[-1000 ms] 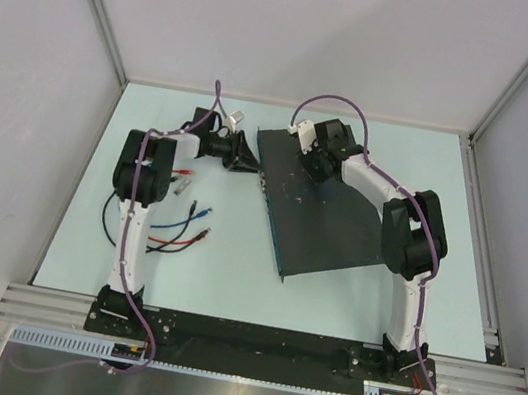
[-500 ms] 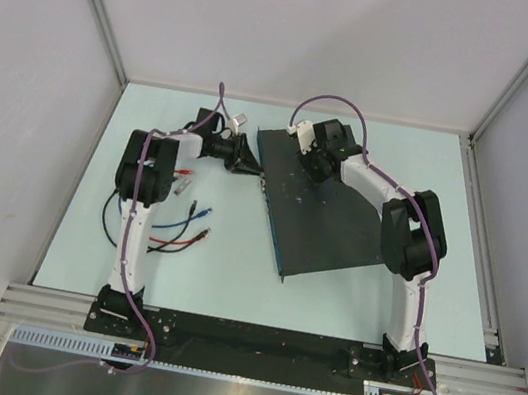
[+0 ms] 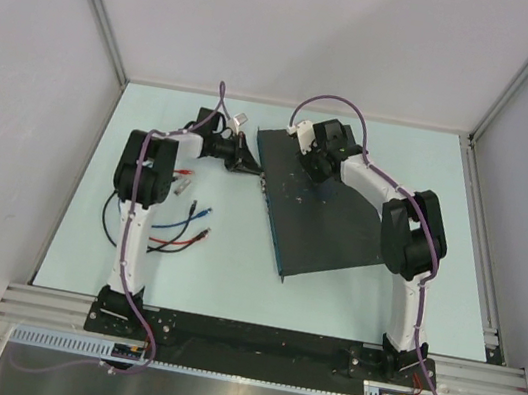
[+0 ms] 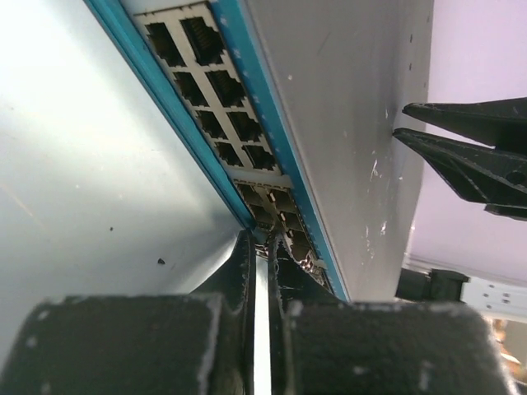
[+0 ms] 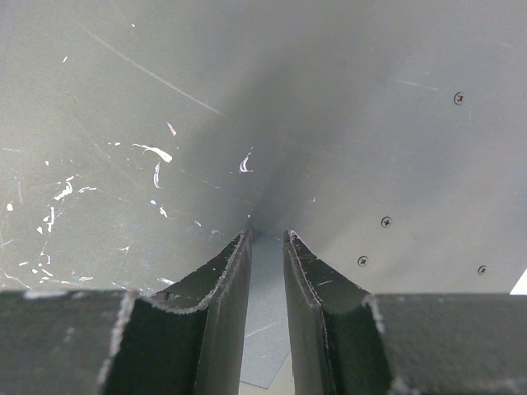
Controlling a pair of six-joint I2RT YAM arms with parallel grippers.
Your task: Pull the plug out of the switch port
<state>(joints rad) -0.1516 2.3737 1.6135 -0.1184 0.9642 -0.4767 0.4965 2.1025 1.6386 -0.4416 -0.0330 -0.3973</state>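
The switch (image 3: 327,213) lies centre-right of the overhead view. The left gripper (image 4: 262,247), fingers nearly together, tips at its socket row, perhaps pinching something there. The right gripper (image 5: 265,239), narrowly parted, presses the switch's top.

Loose cables (image 3: 173,228) (black, blue, red), pale table (image 3: 328,300)

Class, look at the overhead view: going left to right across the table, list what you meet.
Loose cables → left gripper at the switch's socket edge → switch, with the right gripper on its top → right arm's elbow.
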